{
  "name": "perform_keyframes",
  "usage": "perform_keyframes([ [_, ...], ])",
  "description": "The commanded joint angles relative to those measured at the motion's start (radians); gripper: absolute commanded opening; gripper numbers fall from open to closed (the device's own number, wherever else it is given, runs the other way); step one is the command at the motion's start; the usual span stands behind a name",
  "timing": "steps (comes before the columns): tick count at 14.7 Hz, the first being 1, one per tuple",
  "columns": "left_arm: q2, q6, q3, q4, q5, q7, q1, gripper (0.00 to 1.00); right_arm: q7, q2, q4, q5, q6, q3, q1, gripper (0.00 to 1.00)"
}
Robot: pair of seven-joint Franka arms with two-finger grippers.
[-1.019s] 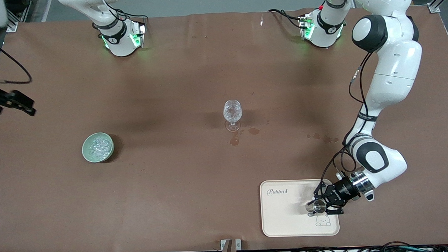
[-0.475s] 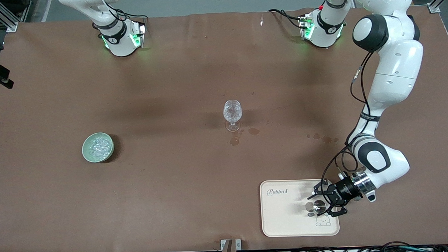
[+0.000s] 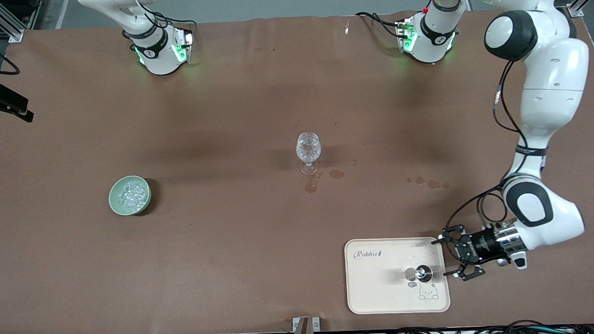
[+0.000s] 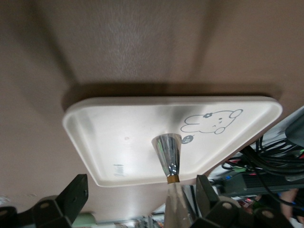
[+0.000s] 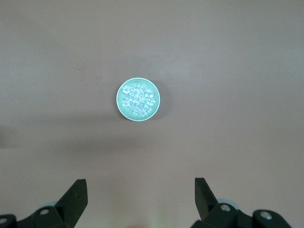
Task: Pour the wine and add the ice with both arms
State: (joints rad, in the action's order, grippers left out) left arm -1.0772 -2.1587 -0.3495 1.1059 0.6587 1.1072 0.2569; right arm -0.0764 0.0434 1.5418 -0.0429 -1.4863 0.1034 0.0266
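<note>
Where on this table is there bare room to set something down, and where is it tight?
Bare cloth lies between the green bowl of ice and the wine glass, and from both toward the front camera up to the cream tray. It is tight at the tray's end toward the left arm, where the open left gripper hangs beside the metal cup. Small spill stains sit near the glass.

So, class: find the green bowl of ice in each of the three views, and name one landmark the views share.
Front view: the green bowl stands on the table toward the right arm's end, holding the ice.
Left wrist view: not in it; only the cream tray and a metal cone show.
Right wrist view: the bowl sits on the table, past the open right gripper.
Shared landmark: the brown table cover.
</note>
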Motion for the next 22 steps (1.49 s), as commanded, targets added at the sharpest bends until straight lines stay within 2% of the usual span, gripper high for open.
perform_keyframes([
  [1,0.121,0.066,0.003,0.060,-0.211,0.019,-0.005,1.00,0.003,0.004,-0.005,0.020,-0.008,-0.013,-0.017,0.99],
  [6,0.290,0.215,-0.031,0.054,-0.636,0.002,-0.025,1.00,0.017,-0.019,-0.006,0.021,-0.048,-0.028,-0.051,0.99],
  [8,0.367,0.259,-0.065,0.054,-0.794,-0.074,-0.044,1.00,0.015,-0.020,-0.006,0.018,-0.048,-0.077,-0.083,0.99],
  [11,0.465,0.361,-0.092,0.055,-0.931,-0.240,-0.067,1.00,0.010,-0.026,-0.005,0.017,-0.052,-0.111,-0.099,0.99],
  [16,0.646,0.540,-0.097,0.057,-0.941,-0.554,-0.059,1.00,0.016,-0.028,0.003,0.021,-0.060,-0.111,-0.091,0.99],
  [18,0.710,0.618,-0.086,0.071,-0.901,-0.624,-0.056,1.00,0.018,-0.028,0.000,0.020,-0.055,-0.108,-0.091,0.99],
  [19,0.745,0.647,-0.057,0.081,-0.868,-0.676,-0.068,1.00,0.026,-0.028,0.001,0.020,-0.055,-0.108,-0.094,0.98],
  [20,0.790,0.672,0.002,0.106,-0.837,-0.723,-0.094,1.00,0.062,-0.033,-0.003,0.021,-0.054,-0.110,-0.096,0.98],
  [22,0.918,0.672,0.181,0.243,-0.724,-0.829,-0.201,1.00,0.089,-0.036,-0.003,0.021,-0.055,-0.110,-0.093,0.98],
])
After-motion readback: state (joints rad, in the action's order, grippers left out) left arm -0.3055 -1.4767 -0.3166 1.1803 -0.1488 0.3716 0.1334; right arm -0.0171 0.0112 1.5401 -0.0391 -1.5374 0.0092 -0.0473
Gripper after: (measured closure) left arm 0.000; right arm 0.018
